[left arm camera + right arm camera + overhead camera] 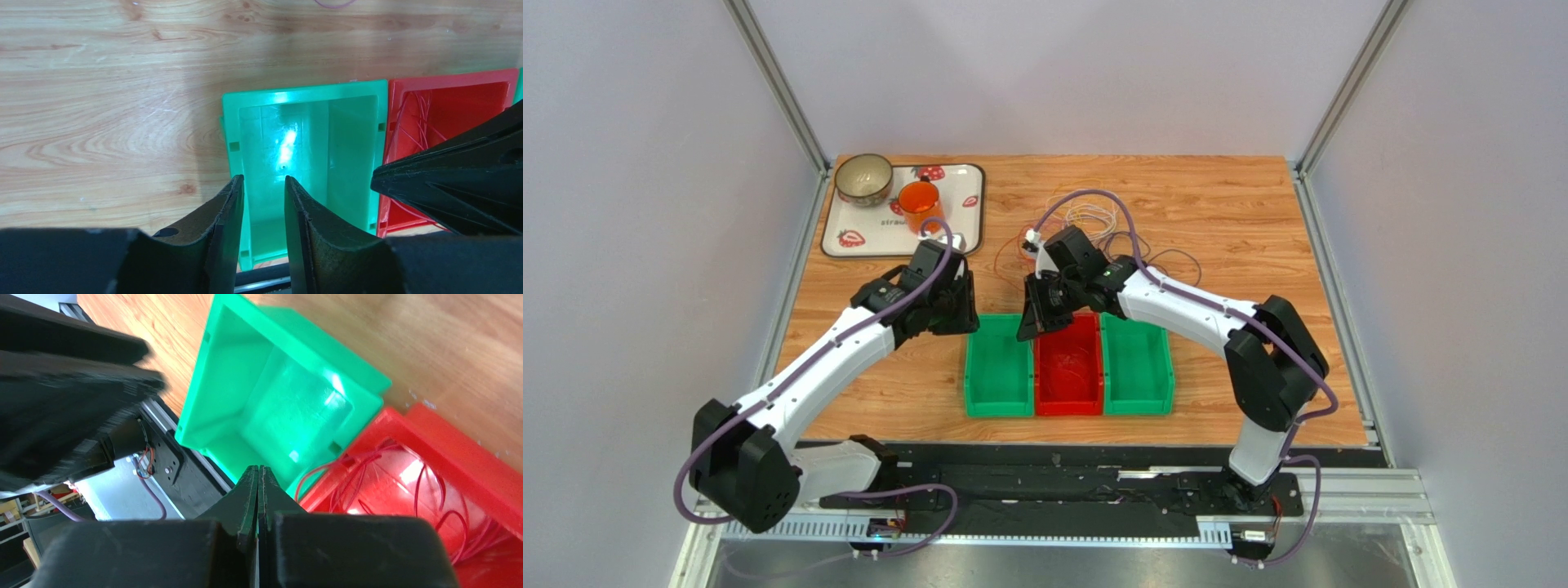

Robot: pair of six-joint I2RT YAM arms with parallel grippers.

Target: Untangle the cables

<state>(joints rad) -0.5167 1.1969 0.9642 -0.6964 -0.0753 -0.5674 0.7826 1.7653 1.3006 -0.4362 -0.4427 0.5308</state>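
Thin white-grey and dark purple cables point(1100, 223) lie in loose loops on the wood table behind the bins. Orange-red cables point(368, 471) lie inside the red bin point(1069, 401), and also show in the left wrist view point(418, 119). My right gripper point(1036, 321) hangs over the rim between the left green bin point(995, 374) and the red bin; its jaws point(258, 468) are pressed shut, with no cable visible between them. My left gripper point(959, 312) hovers at the left green bin's far left edge; its jaws point(264, 179) stand slightly apart and empty.
A second green bin point(1136, 361) stands right of the red one. A white tray point(844, 227) at the back left holds a bowl point(864, 179) and an orange cup point(918, 202). The right gripper's black fingers point(466, 177) are close beside my left gripper.
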